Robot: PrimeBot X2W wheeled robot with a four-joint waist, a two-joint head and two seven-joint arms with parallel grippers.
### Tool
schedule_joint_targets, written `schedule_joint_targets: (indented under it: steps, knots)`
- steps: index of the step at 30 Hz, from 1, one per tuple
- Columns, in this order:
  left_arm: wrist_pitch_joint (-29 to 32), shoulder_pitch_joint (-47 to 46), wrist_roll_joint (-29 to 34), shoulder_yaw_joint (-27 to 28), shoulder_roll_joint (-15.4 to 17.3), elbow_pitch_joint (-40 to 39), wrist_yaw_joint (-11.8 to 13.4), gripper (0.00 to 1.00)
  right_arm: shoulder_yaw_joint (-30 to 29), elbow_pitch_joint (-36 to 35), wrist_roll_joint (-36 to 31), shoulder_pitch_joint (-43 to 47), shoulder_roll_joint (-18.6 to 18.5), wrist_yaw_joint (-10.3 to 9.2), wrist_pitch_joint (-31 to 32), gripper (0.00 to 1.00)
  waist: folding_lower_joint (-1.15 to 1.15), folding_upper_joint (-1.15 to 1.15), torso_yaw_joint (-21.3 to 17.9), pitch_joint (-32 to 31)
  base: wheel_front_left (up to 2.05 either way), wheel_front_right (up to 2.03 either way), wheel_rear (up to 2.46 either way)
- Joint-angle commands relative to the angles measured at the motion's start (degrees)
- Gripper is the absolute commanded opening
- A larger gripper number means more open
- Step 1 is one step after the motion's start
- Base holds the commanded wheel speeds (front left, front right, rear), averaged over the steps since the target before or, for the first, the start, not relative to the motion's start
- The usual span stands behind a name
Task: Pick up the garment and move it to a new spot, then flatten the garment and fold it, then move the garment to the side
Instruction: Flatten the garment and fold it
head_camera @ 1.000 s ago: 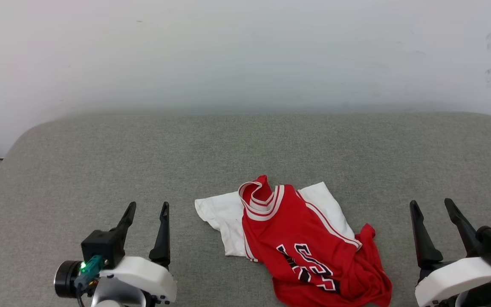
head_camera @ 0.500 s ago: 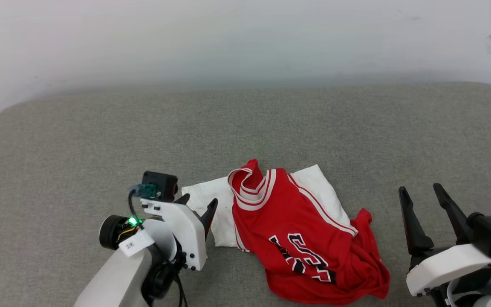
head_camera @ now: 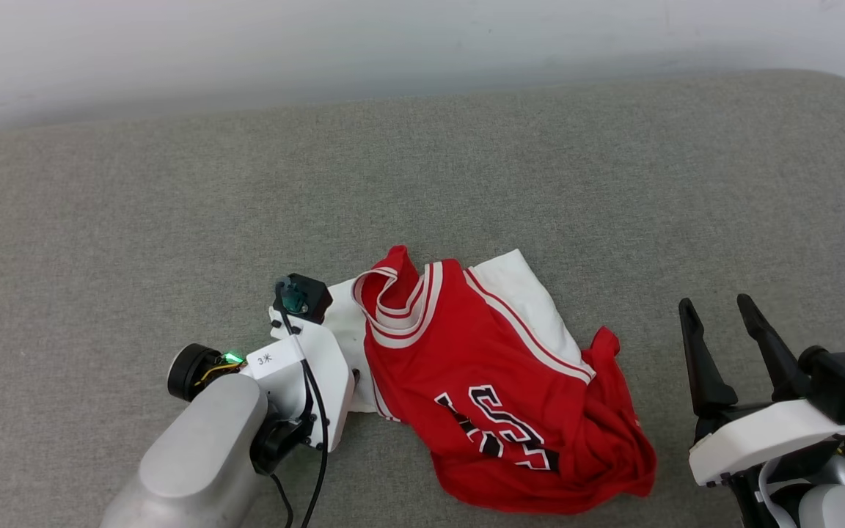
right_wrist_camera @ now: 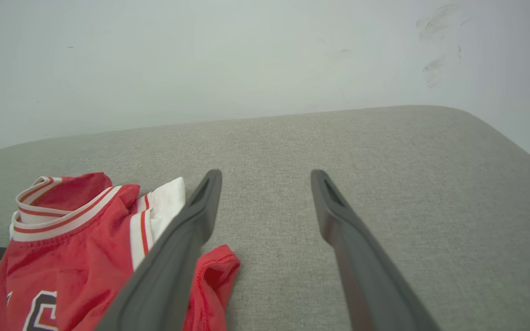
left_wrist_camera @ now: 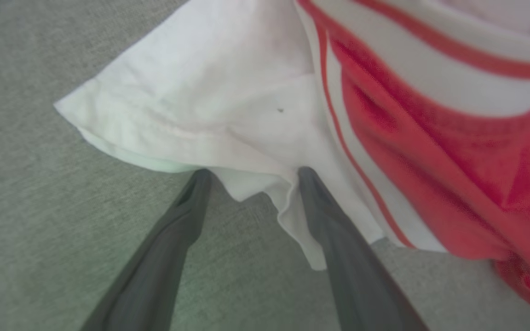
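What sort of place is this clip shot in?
Probably an indoor test room rather than a home: a grey fabric-covered pad with rounded corners sits against a bare white wall with scuff marks, and a crumpled red jersey lies on it.

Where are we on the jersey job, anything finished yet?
Nothing looks done: the garment lies crumpled on the grey cushion. In hand: the left gripper is open with its tips at the hem of the white sleeve, not yet closed on it; the right gripper is open, apart from the cloth. Remaining: pick up, move, flatten, fold, set aside.
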Motion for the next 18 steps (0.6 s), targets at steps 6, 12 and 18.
schedule_joint_targets:
  steps: [6,12,18]
  knots:
    - [-7.77,0.18,2.26,-0.04,-0.17,0.26,0.87,0.0,-0.17,2.34,1.29,-1.13,0.12,-0.06,-1.4,1.0,0.0,0.0,0.33,-0.23,0.0,0.0,0.0]
    - [-15.68,3.85,1.93,4.16,2.8,-7.07,5.06,0.0,-1.11,3.19,1.05,-0.37,0.12,-0.06,-1.85,1.0,0.0,0.0,1.45,-2.63,0.0,0.0,0.0]
    - [-17.13,14.52,-0.98,8.76,6.54,-16.52,11.17,0.0,-1.9,3.16,1.29,1.56,0.12,-0.06,-1.98,1.0,0.0,0.0,2.81,-4.86,0.0,0.0,0.0]
